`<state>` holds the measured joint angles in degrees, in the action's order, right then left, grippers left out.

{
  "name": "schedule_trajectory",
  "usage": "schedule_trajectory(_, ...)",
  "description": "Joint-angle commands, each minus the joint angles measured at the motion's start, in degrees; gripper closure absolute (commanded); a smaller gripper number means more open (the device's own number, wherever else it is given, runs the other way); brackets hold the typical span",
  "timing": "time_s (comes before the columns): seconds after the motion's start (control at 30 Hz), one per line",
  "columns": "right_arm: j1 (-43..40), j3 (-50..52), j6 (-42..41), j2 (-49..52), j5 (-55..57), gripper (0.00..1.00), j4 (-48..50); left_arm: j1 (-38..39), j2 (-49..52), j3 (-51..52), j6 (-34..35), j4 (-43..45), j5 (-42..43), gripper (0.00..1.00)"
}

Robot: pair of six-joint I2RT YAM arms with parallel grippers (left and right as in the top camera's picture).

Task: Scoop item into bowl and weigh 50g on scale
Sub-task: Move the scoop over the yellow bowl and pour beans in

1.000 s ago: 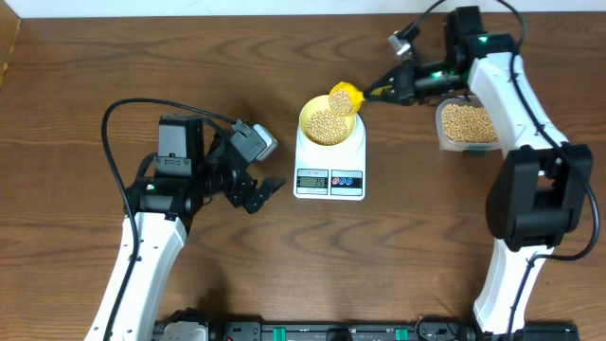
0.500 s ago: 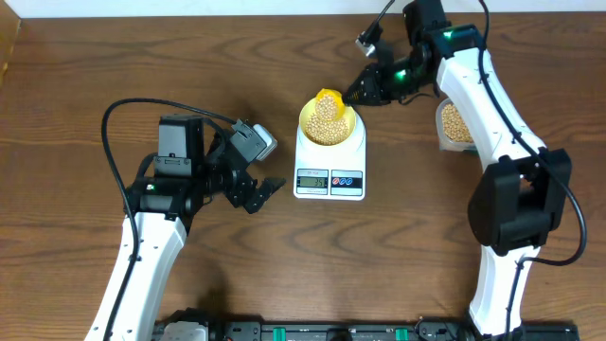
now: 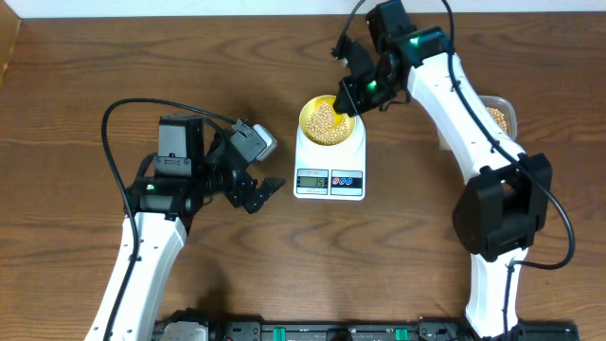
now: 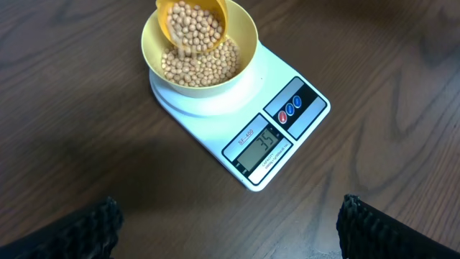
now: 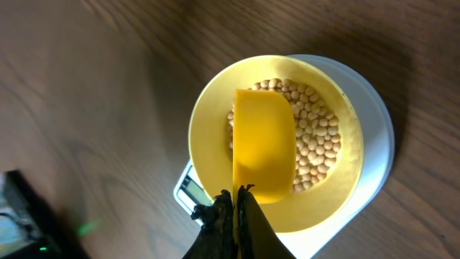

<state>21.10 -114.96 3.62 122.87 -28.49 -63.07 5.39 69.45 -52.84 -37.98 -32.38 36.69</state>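
The yellow-green bowl [image 3: 315,133] sits on the white scale [image 3: 329,166] and holds tan beans [image 3: 327,117]. The scale's display [image 4: 259,146] reads about 35. My right gripper [image 3: 352,95] is shut on the handle of the yellow scoop [image 5: 264,144], tipped over the bowl [image 5: 338,194]. Beans spill from the scoop [image 4: 195,21] into the bowl [image 4: 244,50] in the left wrist view. My left gripper [image 3: 263,194] is open and empty, left of the scale.
A clear plastic tub [image 3: 500,116] with more beans stands at the right, partly hidden by my right arm. The wooden table [image 3: 407,246] surrounds the scale.
My right gripper has moved left from the tub with the scoop and tipped it over the bowl. The left arm has not moved.
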Motion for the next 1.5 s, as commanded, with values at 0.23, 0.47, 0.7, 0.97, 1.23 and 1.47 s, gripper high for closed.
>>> schedule_trajectory(0.23, 2.27, -2.86, 5.29, -0.42, 9.03, 0.99, -1.95, -0.28, 0.33, -0.59, -0.79, 0.07, -0.33, 0.02)
schedule_trajectory(0.47, 4.52, -3.13, 9.38, -0.39, 13.33, 0.99, -2.08, -0.28, 0.33, -0.59, -0.79, 0.07, -0.33, 0.02)
schedule_trajectory(0.7, 5.64, -3.15, 10.82, -0.42, 14.97, 0.99, -2.34, -0.28, 0.33, -0.59, -0.79, 0.07, -0.33, 0.03)
schedule_trajectory(0.97, 6.12, -3.23, 10.86, -0.42, 15.13, 0.99, -2.32, -0.28, 0.33, -0.59, -0.81, 0.07, -0.33, 0.02)
schedule_trajectory(1.23, 6.45, -3.26, 11.28, -0.44, 15.08, 0.99, -2.64, -0.28, 0.33, -0.59, -0.79, 0.07, -0.33, 0.02)
schedule_trajectory(1.47, 6.43, -3.26, 11.26, -0.44, 15.06, 0.99, -2.75, -0.28, 0.33, -0.59, -0.79, 0.07, -0.33, 0.02)
